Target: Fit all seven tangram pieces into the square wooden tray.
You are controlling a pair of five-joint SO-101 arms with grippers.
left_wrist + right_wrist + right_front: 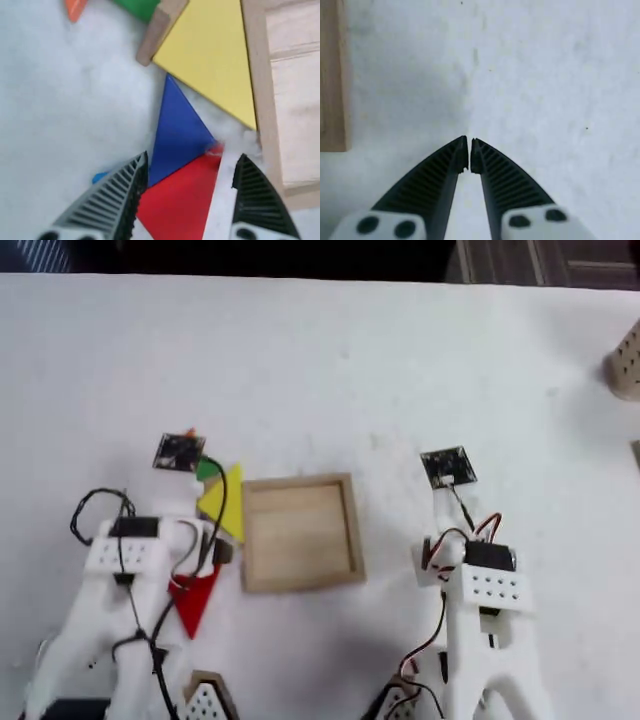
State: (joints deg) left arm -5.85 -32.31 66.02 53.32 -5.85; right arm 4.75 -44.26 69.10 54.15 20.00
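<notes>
The square wooden tray point(300, 532) lies in the middle of the table with nothing in it. The tangram pieces sit at its left side: a yellow triangle point(210, 65) against the tray's wall point(259, 100), a blue triangle point(180, 130), a red triangle point(175, 205), a green piece point(140, 7), an orange piece point(75, 7) and a plain wooden piece point(160, 30). My left gripper point(192, 172) is open, its fingers astride the red triangle where it meets the blue one. My right gripper point(469, 150) is shut over bare table to the right of the tray point(332, 75).
In the high view the red triangle point(195, 600) points toward the table's front edge and the yellow triangle point(222, 502) sits beside the tray. A small blue bit point(100, 176) shows beside the left finger. A perforated wooden object point(625, 360) stands at the far right.
</notes>
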